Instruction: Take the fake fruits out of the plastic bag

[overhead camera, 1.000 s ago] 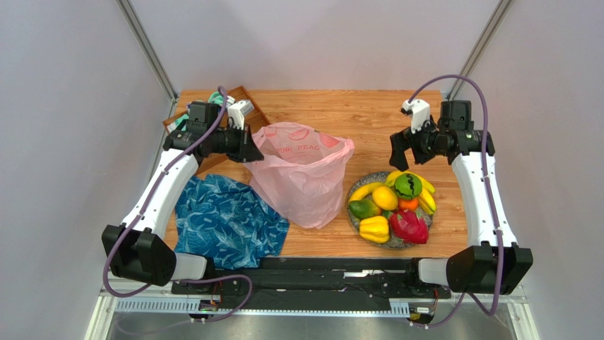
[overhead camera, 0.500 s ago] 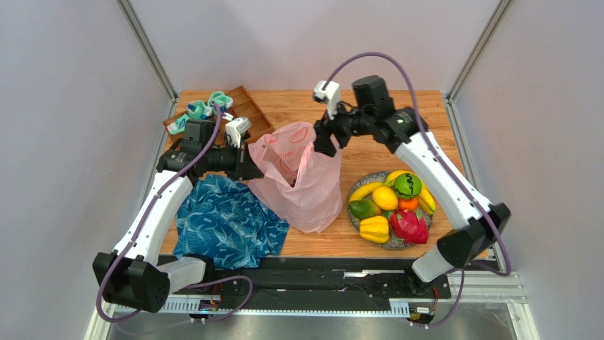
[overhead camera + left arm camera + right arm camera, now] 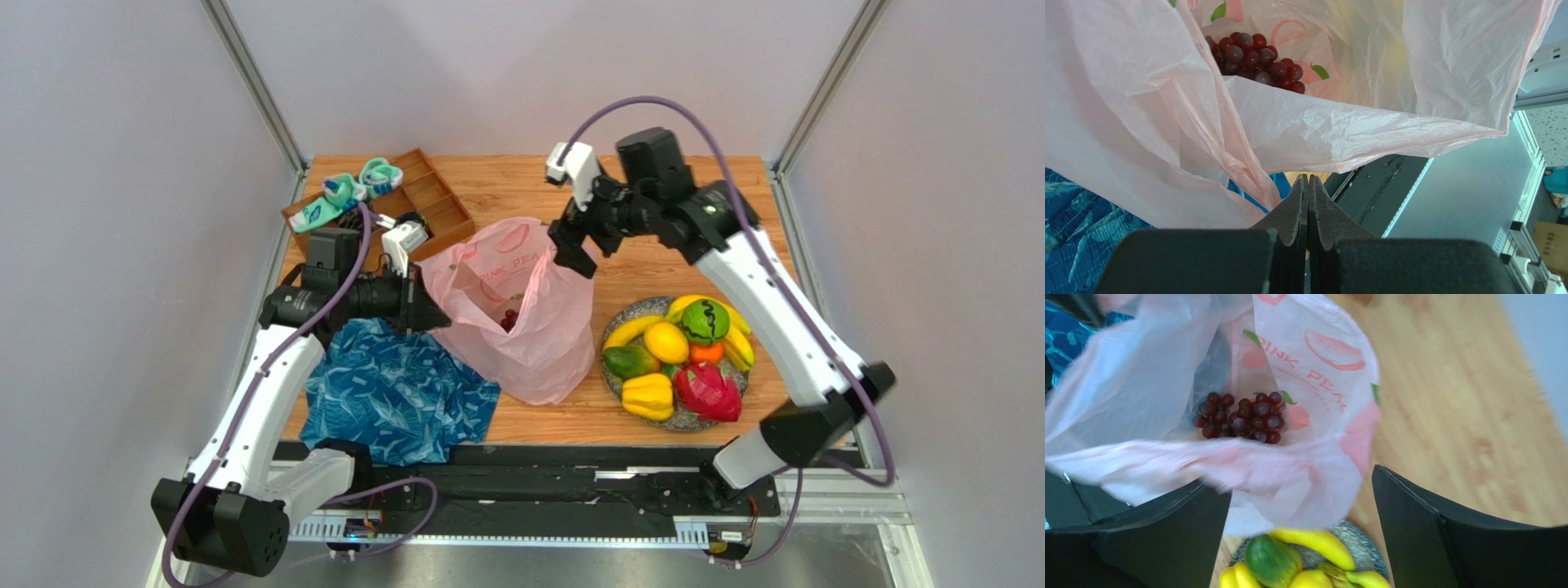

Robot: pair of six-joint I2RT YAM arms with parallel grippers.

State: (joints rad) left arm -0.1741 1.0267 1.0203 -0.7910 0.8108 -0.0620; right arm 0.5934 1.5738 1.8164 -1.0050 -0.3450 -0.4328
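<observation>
Pale-pink plastic bag (image 3: 530, 337) open on the worktop (image 3: 515, 181), dark grapes (image 3: 1241, 416) inside it, left gripper (image 3: 1308, 179) clamped together on the bag's rim, right gripper (image 3: 573, 251) spread apart above bag's mouth, other fake fruits (image 3: 672, 352) on plate (image 3: 689, 425) beside.

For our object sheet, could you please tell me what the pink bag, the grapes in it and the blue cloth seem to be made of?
The pink bag looks like thin plastic film: translucent and finely crinkled. The grapes are probably plastic, each dark red bead smooth with a small highlight. The blue cloth seems woven fabric, given soft folds and a matte leaf print.
</observation>
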